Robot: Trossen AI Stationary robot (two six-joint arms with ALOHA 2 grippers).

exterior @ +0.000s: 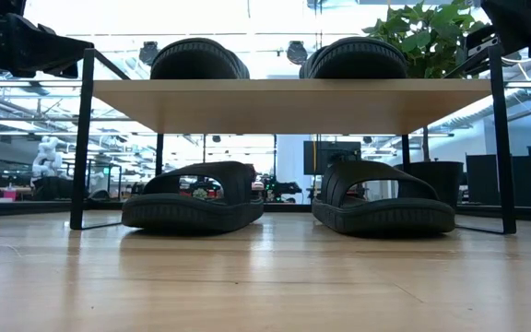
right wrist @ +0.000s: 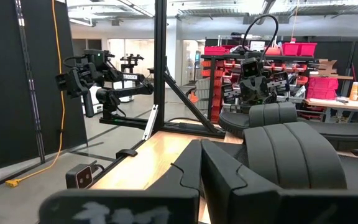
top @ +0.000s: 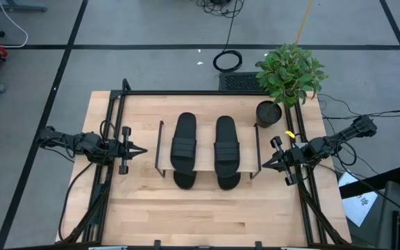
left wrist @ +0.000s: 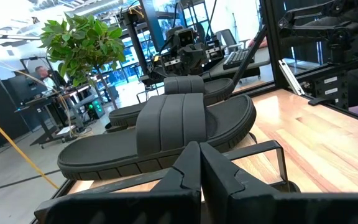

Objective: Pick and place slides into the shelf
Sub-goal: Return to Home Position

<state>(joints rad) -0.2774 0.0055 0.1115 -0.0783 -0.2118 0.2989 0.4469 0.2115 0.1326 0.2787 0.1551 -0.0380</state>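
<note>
The shelf (top: 205,139) stands mid-table, its light plank top (exterior: 289,103) on thin black wire sides. Two black slides (top: 184,142) (top: 227,144) lie side by side on the plank, soles down. Two more slides (exterior: 192,201) (exterior: 383,205) rest on the table beneath it, their ends sticking out past the plank's near edge (top: 184,180). My left gripper (top: 143,149) (left wrist: 199,165) hovers left of the shelf, shut and holding nothing, pointing at it. My right gripper (top: 264,164) (right wrist: 201,163) hovers at the shelf's right side, shut and holding nothing.
A potted plant (top: 290,73) with a dark pot (top: 269,112) stands at the table's far right corner, close to the shelf and my right arm. Black frame rails (top: 110,125) run along the table's sides. Bare wood (top: 207,215) lies on the near side.
</note>
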